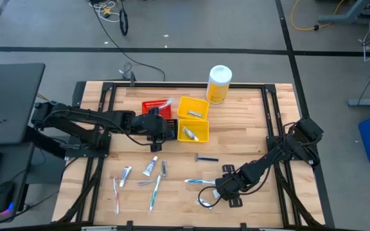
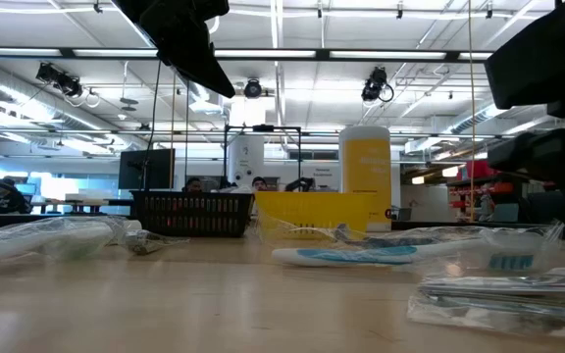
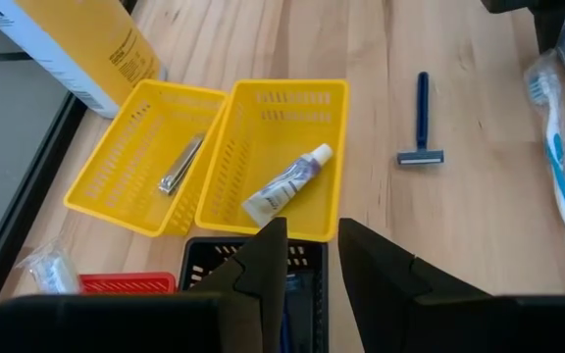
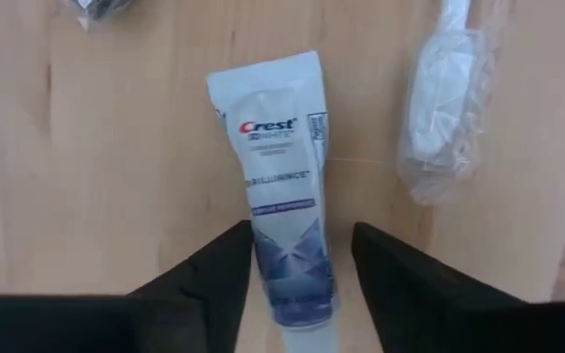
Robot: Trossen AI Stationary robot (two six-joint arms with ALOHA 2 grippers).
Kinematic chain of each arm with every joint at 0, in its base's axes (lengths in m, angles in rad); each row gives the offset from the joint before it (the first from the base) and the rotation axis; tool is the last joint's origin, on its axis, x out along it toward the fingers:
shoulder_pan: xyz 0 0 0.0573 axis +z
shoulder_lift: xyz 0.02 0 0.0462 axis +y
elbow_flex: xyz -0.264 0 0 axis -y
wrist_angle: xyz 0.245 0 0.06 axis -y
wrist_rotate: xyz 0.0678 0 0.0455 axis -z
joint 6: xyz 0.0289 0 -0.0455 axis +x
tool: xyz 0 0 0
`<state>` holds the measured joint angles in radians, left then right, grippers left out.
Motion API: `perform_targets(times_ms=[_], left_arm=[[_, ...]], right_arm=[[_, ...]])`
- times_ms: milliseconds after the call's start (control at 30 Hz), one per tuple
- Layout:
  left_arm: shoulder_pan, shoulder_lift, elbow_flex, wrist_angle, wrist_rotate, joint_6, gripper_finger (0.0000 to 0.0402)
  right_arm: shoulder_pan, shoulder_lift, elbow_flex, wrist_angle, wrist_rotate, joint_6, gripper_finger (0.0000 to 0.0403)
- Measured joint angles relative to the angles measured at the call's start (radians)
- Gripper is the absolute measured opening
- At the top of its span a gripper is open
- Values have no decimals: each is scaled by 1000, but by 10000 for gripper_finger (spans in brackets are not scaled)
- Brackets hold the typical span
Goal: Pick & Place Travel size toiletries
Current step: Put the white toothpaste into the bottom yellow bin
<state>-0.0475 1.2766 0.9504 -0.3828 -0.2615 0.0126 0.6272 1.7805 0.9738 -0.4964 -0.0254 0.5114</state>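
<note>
Toothpaste tube lies on surface near its front edge, between open fingers of right pincer | left pincer narrow, empty, above black bin | razor and toothbrush on wood between arms

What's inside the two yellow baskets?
One yellow basket holds a silver nail clipper. The other yellow basket holds a little white tube. Both look otherwise empty. The left gripper hides most of the black basket beside them.
</note>
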Motion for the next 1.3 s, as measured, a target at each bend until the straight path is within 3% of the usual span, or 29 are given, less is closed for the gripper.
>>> perform_targets(times_ms=[267, 433, 600, 700, 800, 900, 967, 1133, 1300], left_arm=[[0, 0, 0, 5, 0, 11, 103], [0, -9, 0, 22, 1, 28, 103], [0, -16, 0, 28, 0, 38, 103], [0, -15, 0, 50, 1, 41, 103], [0, -15, 0, 69, 3, 41, 103], [0, -15, 0, 67, 3, 41, 103], [0, -15, 0, 67, 3, 39, 103], [0, -15, 0, 67, 3, 40, 103], [0, -15, 0, 66, 4, 47, 103]], right_arm=[[-1, -13, -2, 4, 4, -4, 111], [1, -48, 23, 55, -26, -10, 93], [-15, -104, 55, 80, 9, -67, 86], [-48, -152, 64, 82, 86, -180, 86], [-109, -195, 65, 102, 235, -343, 85], [-199, -214, 65, 132, 408, -464, 85], [-278, -211, 65, 171, 455, -512, 85], [-493, -171, 65, 245, 379, -518, 85], [-642, -108, 65, 252, 219, -516, 85]])
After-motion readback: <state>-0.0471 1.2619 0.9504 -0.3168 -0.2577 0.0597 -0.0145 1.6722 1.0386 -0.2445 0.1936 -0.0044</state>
